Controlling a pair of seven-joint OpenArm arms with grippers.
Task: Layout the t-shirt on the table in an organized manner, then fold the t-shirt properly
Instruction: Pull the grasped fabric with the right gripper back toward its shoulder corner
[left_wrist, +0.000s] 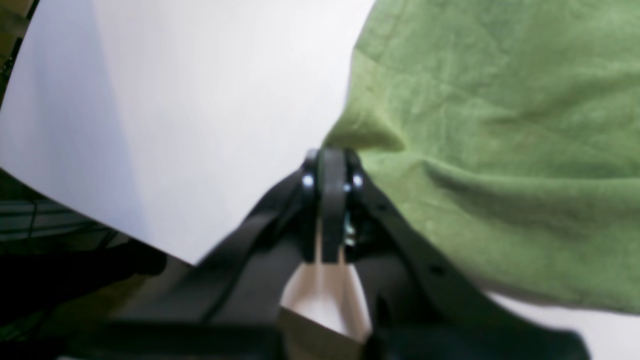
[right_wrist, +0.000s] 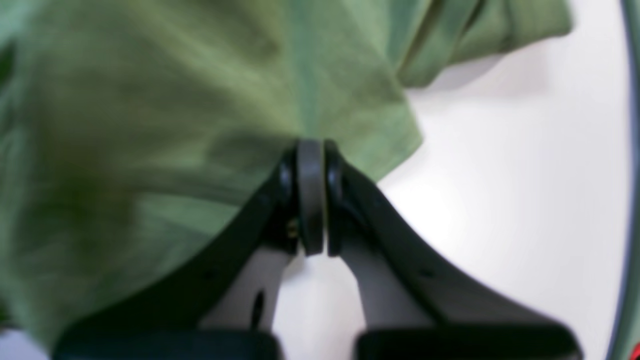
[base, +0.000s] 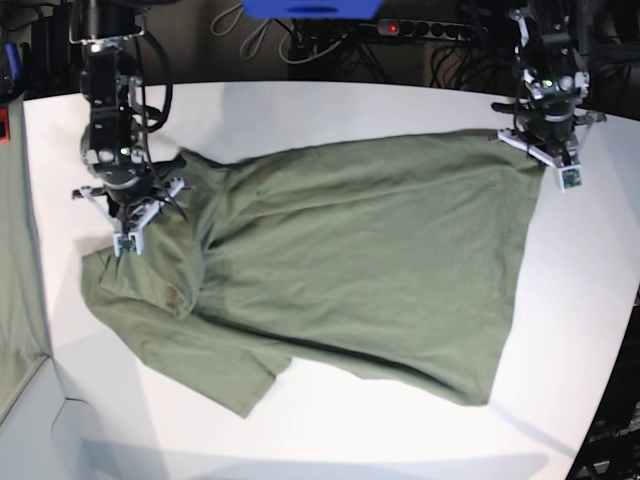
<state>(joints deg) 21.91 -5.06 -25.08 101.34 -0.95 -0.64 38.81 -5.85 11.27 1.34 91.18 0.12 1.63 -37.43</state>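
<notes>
The olive-green t-shirt lies spread across the white table, with wrinkles and one sleeve folded near the front left. My left gripper is shut on the shirt's far right corner. In the left wrist view the jaws pinch the fabric edge, with the shirt to the right and bare table to the left. My right gripper is shut and empty over the shirt's left end. In the right wrist view it is above the cloth on the table.
Cables and a power strip run behind the table's far edge, beside a blue object. The table's edge shows at the lower left of the left wrist view and at the right of the right wrist view.
</notes>
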